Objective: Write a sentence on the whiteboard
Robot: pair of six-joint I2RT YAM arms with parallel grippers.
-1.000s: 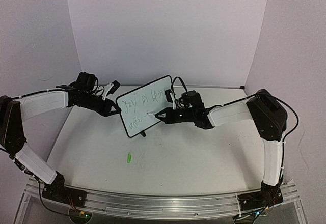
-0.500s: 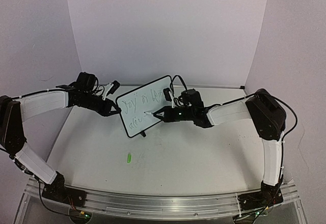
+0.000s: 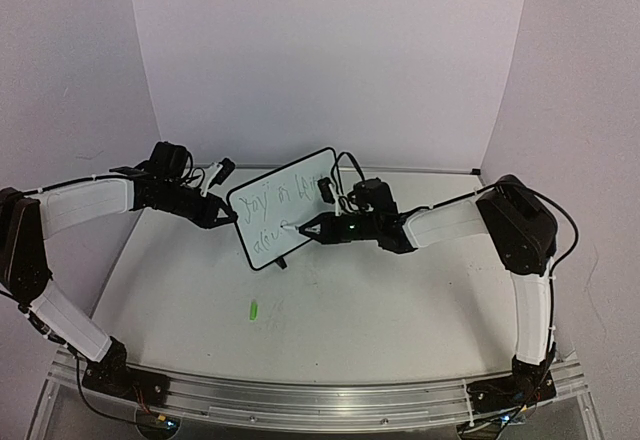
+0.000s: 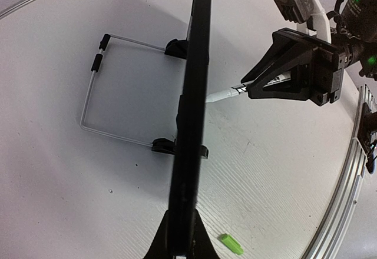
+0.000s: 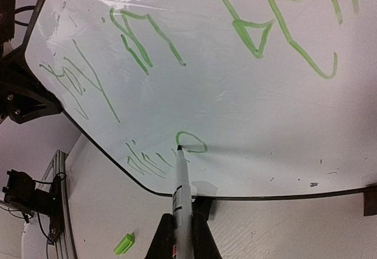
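- The whiteboard (image 3: pixel 280 205) stands tilted on its feet at the middle of the table (image 3: pixel 400 300), its face turned toward my right arm so the pen can reach it.
- My left arm stretches low from the left. The left gripper (image 3: pixel 224 217) is closed on the board's left edge, which I judge braces it against pen pressure.
- My right arm reaches in nearly level. The right gripper (image 3: pixel 318 228) is clamped round the marker (image 5: pixel 181 182), whose tip touches the second line of the sentence (image 5: pixel 177 59).
- The green cap (image 3: pixel 254 310) lies apart, nearer the bases.

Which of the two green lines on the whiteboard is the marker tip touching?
The lower, shorter line: the marker tip sits on its last small loop. The upper line runs well clear of it.
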